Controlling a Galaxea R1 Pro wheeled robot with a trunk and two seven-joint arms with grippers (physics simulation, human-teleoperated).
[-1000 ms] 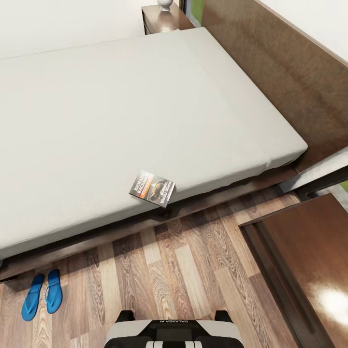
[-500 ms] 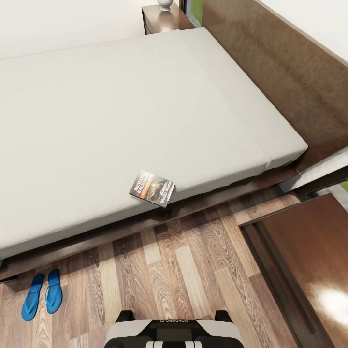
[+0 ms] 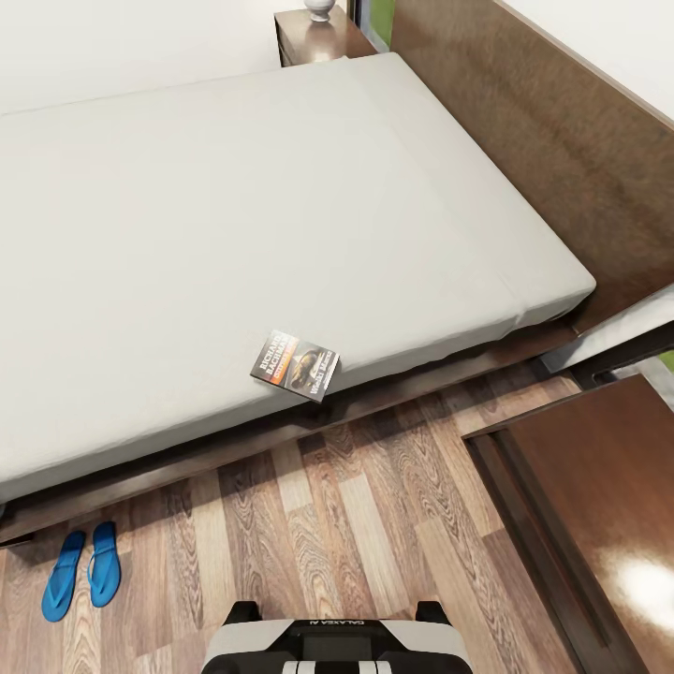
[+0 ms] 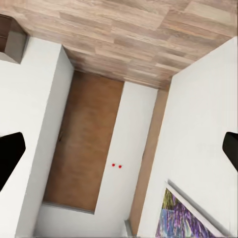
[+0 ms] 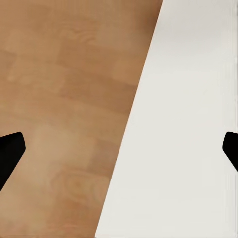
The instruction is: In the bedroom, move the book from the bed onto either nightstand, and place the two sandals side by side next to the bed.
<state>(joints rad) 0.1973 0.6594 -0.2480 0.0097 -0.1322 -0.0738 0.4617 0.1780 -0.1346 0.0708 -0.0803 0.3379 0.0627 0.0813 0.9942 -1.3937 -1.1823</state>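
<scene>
While the robot faces the long side of the bed (image 3: 281, 187), the book (image 3: 295, 364) lies flat on the light-grey mattress, right at its near edge, its cover up and turned at a slant. Beyond the mattress, the plain dark-brown headboard (image 3: 552, 150) runs along the right side of the head view. A nightstand (image 3: 318, 37) stands at the far corner of the bed with a small pale vase (image 3: 319, 8) on its top. Another glossy dark-brown cabinet top (image 3: 608, 505) sits at the near right, just beside the bed's end and close to the robot.

Down on the wood-plank floor (image 3: 374, 524), the two blue sandals (image 3: 81, 569) lie side by side, nearly parallel, just beside the bed frame at the near left, well apart from the book. Part of the robot's white and black trunk (image 3: 337, 646) shows at the bottom edge.

Seen from its wrist camera, the left hand (image 4: 119, 158) has its two dark fingertips spread wide at opposite edges, holding nothing, with white walls and a wooden door behind. Likewise the right hand (image 5: 119, 153) is spread wide and empty, before a wooden panel and a white surface.
</scene>
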